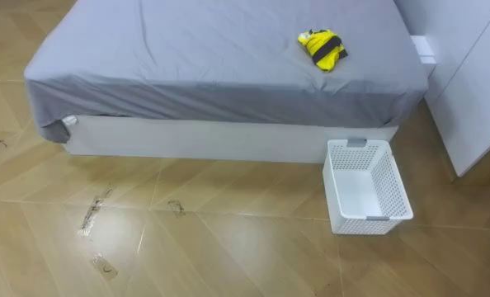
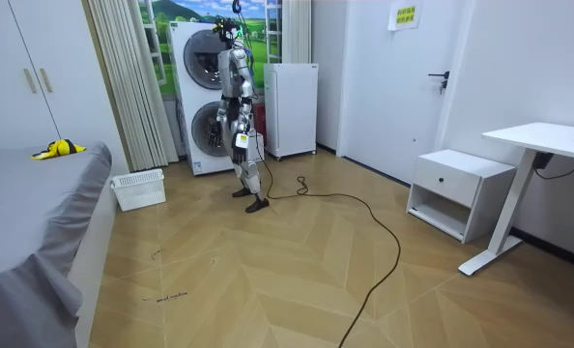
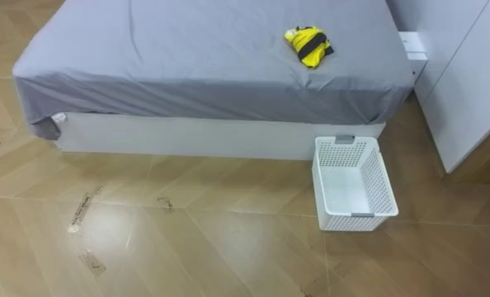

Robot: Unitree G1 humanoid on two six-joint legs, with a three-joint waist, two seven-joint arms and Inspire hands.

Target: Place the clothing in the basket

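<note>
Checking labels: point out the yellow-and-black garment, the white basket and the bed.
yellow-and-black garment (image 1: 322,48), left eye view, middle of bundle
white basket (image 1: 397,183), left eye view, right wall
bed (image 1: 187,49), left eye view, bare grey sheet

light: bright, even | glare: soft sheen on floor (image 1: 138,235) | shadows: faint, soft-edged

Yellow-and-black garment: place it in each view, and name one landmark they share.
Left eye view: garment upper right, on the grey bed.
Right eye view: garment top, right of centre.
Room view: garment far left, on the bed.
Shared landmark: white basket on the floor beside the bed.
</note>
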